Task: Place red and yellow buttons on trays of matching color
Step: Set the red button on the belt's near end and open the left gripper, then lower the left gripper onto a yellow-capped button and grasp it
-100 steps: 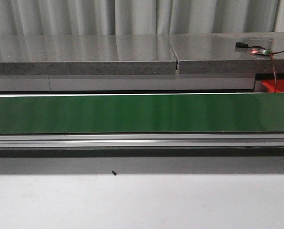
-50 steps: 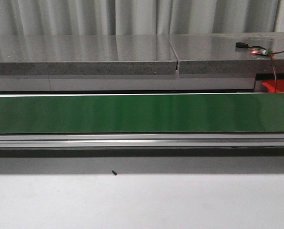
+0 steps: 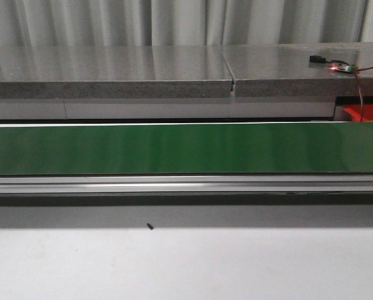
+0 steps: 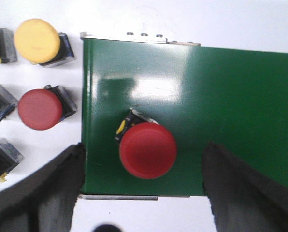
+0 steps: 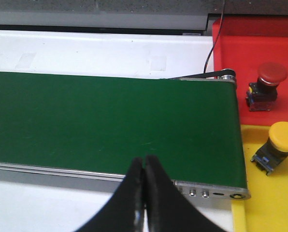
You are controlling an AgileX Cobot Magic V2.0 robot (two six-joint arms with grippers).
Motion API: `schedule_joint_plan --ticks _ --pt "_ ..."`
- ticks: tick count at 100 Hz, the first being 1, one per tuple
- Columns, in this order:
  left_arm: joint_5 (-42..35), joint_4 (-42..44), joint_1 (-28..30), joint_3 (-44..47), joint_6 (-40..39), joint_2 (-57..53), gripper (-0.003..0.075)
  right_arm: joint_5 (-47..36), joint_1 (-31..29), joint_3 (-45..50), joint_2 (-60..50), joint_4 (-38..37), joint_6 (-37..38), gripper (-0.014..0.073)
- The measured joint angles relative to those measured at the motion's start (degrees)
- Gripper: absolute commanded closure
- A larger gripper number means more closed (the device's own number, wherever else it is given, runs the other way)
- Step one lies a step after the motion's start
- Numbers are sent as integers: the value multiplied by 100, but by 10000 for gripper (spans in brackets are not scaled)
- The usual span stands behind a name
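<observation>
red tray (image 3: 365,112) mostly hidden behind belt (image 3: 186,149)

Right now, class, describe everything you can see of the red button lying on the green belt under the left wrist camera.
The red button has a round, smooth, matte red mushroom cap, plastic by its look, facing the camera. A dark base with a yellow spot peeks out beside the cap. It rests on the green belt near the belt's end, between the open left gripper's dark fingers, which do not touch it.

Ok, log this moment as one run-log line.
left gripper: open over red button on belt | right gripper: shut, empty | red tray: red button | yellow tray: yellow button
</observation>
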Motion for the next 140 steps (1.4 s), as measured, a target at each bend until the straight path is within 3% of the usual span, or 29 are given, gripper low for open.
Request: schedule_joint_plan --ticks 36,62,140 --pt "11 0 1263 64 -214 -143 226 0 0 0 0 0 0 661" --pt "-333 20 1866 628 -228 -143 226 0 0 0 0 0 0 661" --pt "-977 138 1982 677 -244 1241 226 0 0 0 0 2 0 661"
